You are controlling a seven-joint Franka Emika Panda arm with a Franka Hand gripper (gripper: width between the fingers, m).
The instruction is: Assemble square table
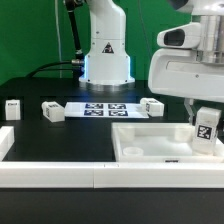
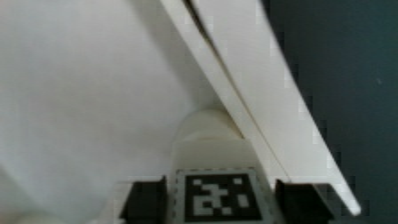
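Gripper (image 1: 207,134) closed narrow on the held leg (image 1: 207,124). The leg is upright, white, with its tag facing the camera. It hangs over the exterior view's right end of the square panel (image 1: 160,143).

Wrist view: held leg (image 2: 214,150) sits between the dark fingers (image 2: 143,200), tag plain to see. Its tip is at the raised rim of the square panel (image 2: 107,90); I cannot tell whether they touch.

The panel lies flat, rim up, near and to the right, just behind the white border rail (image 1: 50,172).

- Second leg (image 1: 150,106): lies just beyond the panel's far edge.
- Marker board (image 1: 105,108): flat, left of the second leg.
- Third leg (image 1: 52,111): left of the board.
- Fourth leg (image 1: 13,108): far left.
- Arm base (image 1: 105,50): stands behind the board.
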